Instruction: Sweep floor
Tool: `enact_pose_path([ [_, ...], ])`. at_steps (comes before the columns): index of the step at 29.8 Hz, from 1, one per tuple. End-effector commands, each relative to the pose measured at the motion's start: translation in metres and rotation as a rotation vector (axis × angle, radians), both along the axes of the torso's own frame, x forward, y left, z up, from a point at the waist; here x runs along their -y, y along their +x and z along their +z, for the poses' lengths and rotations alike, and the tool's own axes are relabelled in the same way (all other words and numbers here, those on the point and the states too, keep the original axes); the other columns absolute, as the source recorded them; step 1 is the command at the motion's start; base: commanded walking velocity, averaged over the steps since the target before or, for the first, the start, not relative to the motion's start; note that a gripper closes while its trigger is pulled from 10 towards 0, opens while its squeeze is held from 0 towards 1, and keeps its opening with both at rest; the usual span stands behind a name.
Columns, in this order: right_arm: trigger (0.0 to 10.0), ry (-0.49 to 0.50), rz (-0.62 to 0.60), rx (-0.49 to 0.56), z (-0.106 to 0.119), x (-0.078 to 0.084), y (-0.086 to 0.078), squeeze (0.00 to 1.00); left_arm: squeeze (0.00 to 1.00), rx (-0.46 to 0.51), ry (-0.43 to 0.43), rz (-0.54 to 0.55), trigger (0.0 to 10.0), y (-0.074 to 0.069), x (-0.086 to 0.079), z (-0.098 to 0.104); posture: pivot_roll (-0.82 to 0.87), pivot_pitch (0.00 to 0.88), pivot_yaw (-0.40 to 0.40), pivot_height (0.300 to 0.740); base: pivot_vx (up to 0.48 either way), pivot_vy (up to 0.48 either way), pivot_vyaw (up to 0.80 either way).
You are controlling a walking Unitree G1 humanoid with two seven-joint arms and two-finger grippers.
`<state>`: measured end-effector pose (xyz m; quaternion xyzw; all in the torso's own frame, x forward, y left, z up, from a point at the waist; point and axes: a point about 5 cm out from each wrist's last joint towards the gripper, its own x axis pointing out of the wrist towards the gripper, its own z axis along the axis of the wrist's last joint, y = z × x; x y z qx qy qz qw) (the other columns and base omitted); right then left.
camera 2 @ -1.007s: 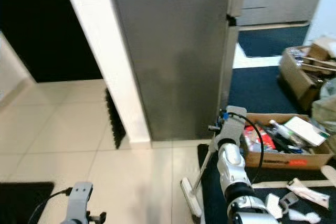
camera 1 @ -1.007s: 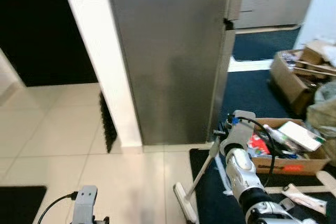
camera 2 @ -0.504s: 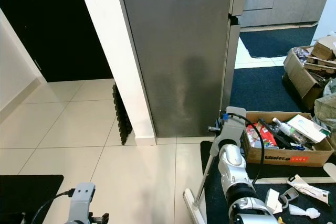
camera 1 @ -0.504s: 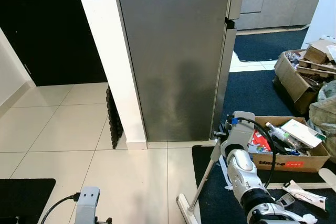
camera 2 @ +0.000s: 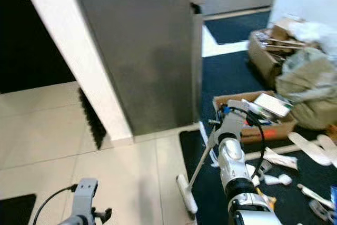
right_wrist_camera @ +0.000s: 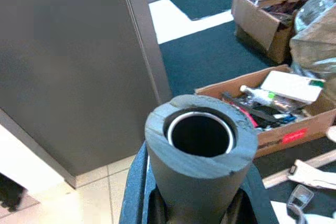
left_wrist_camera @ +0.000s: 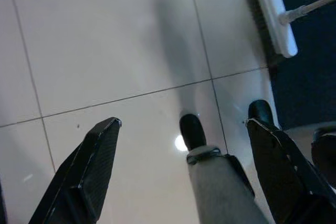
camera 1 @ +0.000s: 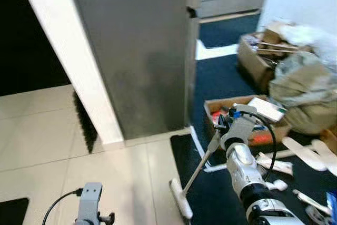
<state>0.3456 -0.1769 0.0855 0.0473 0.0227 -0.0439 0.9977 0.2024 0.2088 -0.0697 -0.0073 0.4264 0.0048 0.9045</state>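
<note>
- Left eye view: the right gripper [camera 1: 224, 130] is raised in front of the robot and closed around the upper end of the broom [camera 1: 196, 175]. The handle slopes down and to the robot's left, to a white broom head lying on the pale tiled floor [camera 1: 58, 146] at the edge of a dark blue carpet [camera 1: 221, 82]. A tall grey fridge [camera 1: 131, 46] stands ahead. An open cardboard box [camera 1: 247, 125] of odds and ends sits on the carpet just beyond the gripper.
- Right eye view: the same scene. The left gripper [camera 2: 100, 215] hangs low over the tiles, and its fingers are too small here to judge. Further boxes and a stuffed bag [camera 2: 308, 85] lie on the carpet to the right.
- Left wrist view: the left gripper's two black fingers [left_wrist_camera: 86, 169] are spread wide apart, holding nothing, above the tiles. The broom head [left_wrist_camera: 278, 19] lies on the floor against the carpet edge.
- Right wrist view: the grey, hollow end of the broom handle [right_wrist_camera: 202, 153] sits clamped in the right gripper, with the fridge and the cardboard box beyond.
</note>
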Motion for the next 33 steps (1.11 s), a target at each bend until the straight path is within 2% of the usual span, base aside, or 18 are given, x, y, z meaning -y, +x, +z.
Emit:
enact_pose_path([
  [1,10.0,0.006,0.062,0.06,0.016,-0.016,0.009,0.0,0.0,-0.033,-0.001,0.016,10.0,-0.01,-0.004,-0.005,-0.08,0.0,0.092,0.74,-0.416,0.0,0.0],
  [8,10.0,-0.006,0.094,0.073,0.02,-0.023,0.01,0.0,0.0,-0.027,0.001,0.015,10.0,-0.009,-0.003,-0.004,-0.08,0.0,0.095,0.74,-0.385,0.0,0.0],
  [19,10.0,-0.013,0.131,0.074,0.02,-0.033,0.009,0.0,0.0,-0.023,0.015,0.023,10.0,-0.005,-0.007,-0.002,-0.07,0.0,0.09,0.74,0.0,0.0,0.0],
  [24,10.0,-0.015,0.135,0.078,0.021,-0.035,0.009,0.0,0.0,-0.026,0.013,0.038,10.0,-0.007,-0.011,-0.002,-0.07,0.0,0.093,0.74,0.0,-0.347,0.0],
  [29,10.0,-0.014,0.113,0.088,0.026,-0.031,0.012,0.0,0.0,-0.032,0.013,0.04,10.0,-0.009,-0.012,-0.003,-0.07,0.0,0.091,0.74,0.0,-0.323,0.0],
  [33,10.0,-0.007,0.073,0.088,0.032,-0.023,0.016,0.0,0.0,-0.033,0.008,0.043,10.0,-0.01,-0.011,-0.004,-0.07,0.0,0.083,0.74,0.0,-0.266,-0.8],
])
